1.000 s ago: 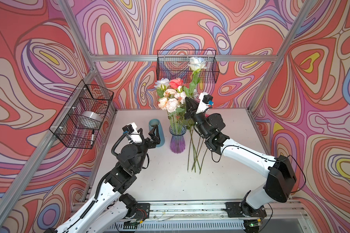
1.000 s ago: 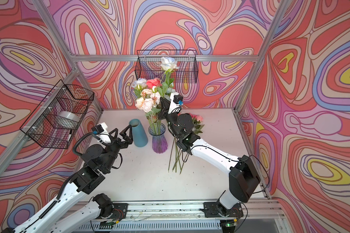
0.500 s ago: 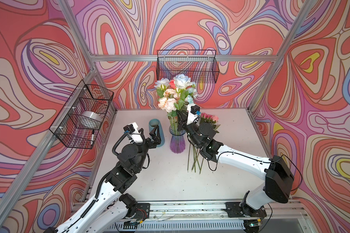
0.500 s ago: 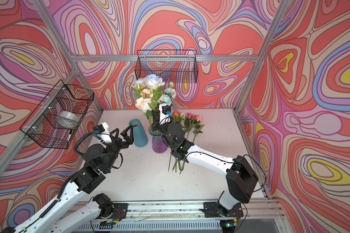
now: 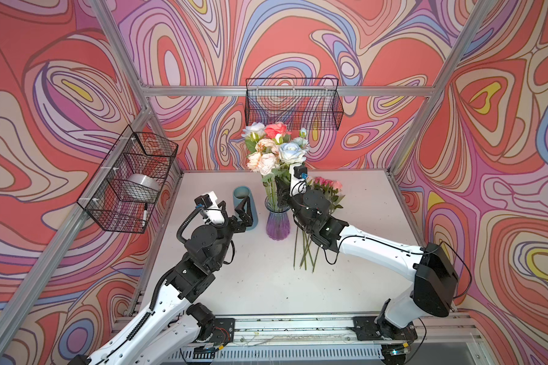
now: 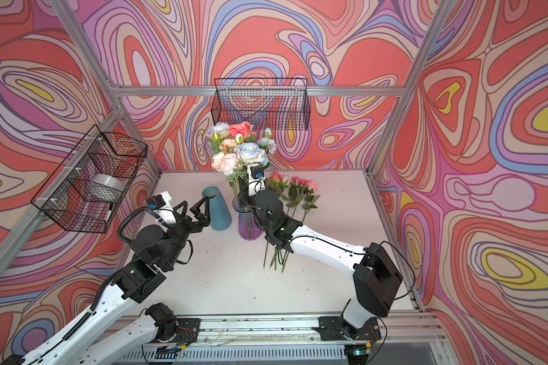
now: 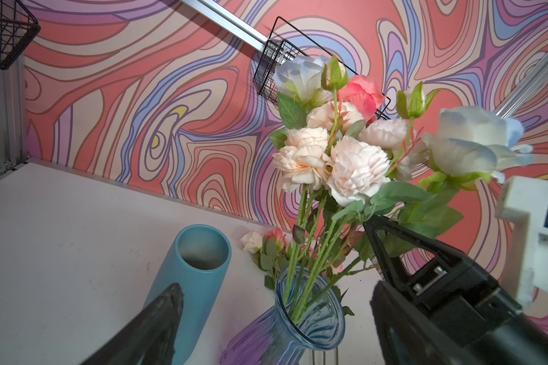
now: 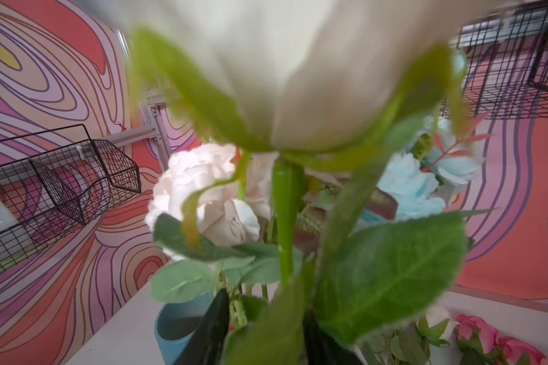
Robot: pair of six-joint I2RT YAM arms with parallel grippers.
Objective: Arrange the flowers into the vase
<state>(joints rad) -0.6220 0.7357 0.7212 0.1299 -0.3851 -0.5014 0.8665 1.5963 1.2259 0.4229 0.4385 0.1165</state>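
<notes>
- A second ago the right gripper (image 5: 281,188) held a pale blue-white rose (image 5: 290,152) high above the bouquet (image 5: 268,148). Now the gripper has come down to the mouth of the purple glass vase (image 5: 277,226), and the bloom sits level with the others.
- In the right wrist view its two dark fingers (image 8: 214,328) stand apart on either side of the green stem. They look partly open and seem to be letting go, though a leaf hides the exact contact.
- This likely means one more flower is in place. Loose flowers (image 5: 328,185), mostly pink roses, lie on the table (image 5: 260,284) between 3 and 5 o'clock of the vase, so the job looks unfinished.
- The left gripper (image 6: 193,205) has not moved. It is wide open, holds nothing, and hovers at 9 o'clock of the vase, just beside a teal cylinder (image 6: 219,218).
- The left wrist view shows the stems passing through the vase's rim, leaning toward 1 o'clock.
- Only the top views show the whole loose pile — heads at 3 o'clock, stem ends at 5.
- The upper middle of the right wrist view is filled by the blurred underside of the rose.
</notes>
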